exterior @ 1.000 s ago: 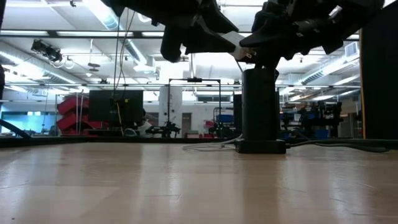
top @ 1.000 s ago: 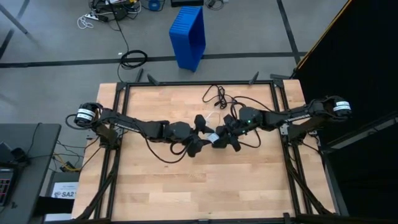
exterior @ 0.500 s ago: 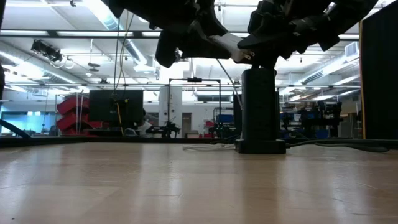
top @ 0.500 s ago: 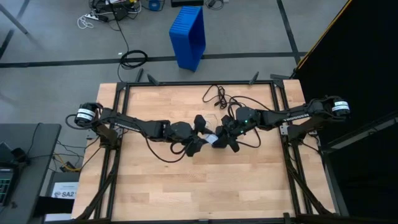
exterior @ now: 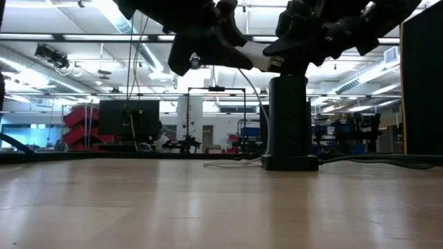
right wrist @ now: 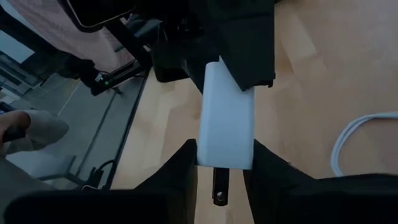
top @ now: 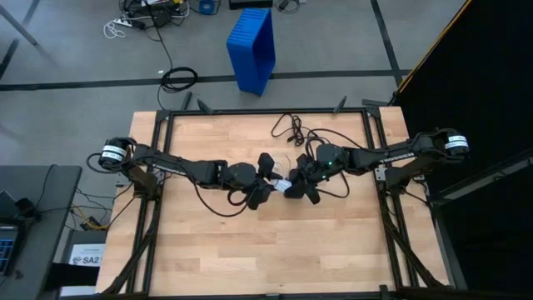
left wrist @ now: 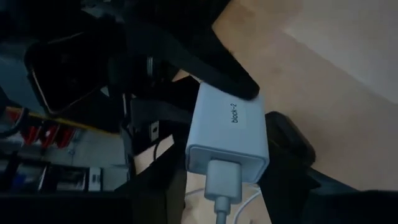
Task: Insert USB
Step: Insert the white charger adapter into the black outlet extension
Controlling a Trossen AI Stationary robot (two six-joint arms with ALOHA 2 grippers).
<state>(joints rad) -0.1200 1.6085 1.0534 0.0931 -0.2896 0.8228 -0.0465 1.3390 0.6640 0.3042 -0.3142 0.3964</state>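
Smooth white boxy charger, both grippers clamp it; USB plugged in

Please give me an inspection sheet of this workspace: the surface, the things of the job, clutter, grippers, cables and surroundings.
Surface: wooden table in a black frame, mostly bare.
Job's things: the USB plug looks seated in the white charger block, held above the table's middle.
Clutter: a tall black adapter box stands on the table, beneath the arms.
Grippers: right gripper is closed on the block's sides; left gripper is at the block's plug end, grip unclear.
Cables: the USB's white cable hangs from the plug; thin black cords lie near the far edge.
Surroundings: blue crate and a coiled black cable on the floor.
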